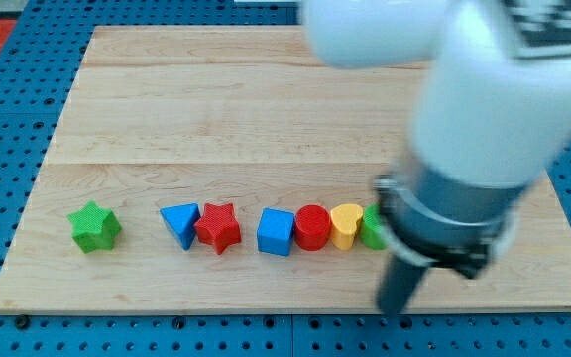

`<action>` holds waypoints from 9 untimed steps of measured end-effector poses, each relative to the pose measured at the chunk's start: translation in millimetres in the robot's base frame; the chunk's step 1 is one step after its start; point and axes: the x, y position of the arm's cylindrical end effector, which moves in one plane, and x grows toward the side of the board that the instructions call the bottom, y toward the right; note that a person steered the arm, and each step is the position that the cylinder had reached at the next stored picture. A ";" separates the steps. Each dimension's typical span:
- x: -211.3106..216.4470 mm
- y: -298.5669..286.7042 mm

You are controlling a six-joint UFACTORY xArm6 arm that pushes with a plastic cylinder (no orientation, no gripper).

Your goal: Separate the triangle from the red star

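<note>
Blue triangle [179,222] touching red star [218,227], my tip [395,309] blurred

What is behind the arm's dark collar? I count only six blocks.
A green block peeks out beside the yellow heart; the arm covers most of it, so its shape is unclear.

The arm [464,119] is blurred and cut off at the view's top and right edges. It hides most of a green block [372,228], whose shape cannot be told. My tip [397,309] is blurred.
</note>
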 end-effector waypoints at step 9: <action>-70.3 -227.0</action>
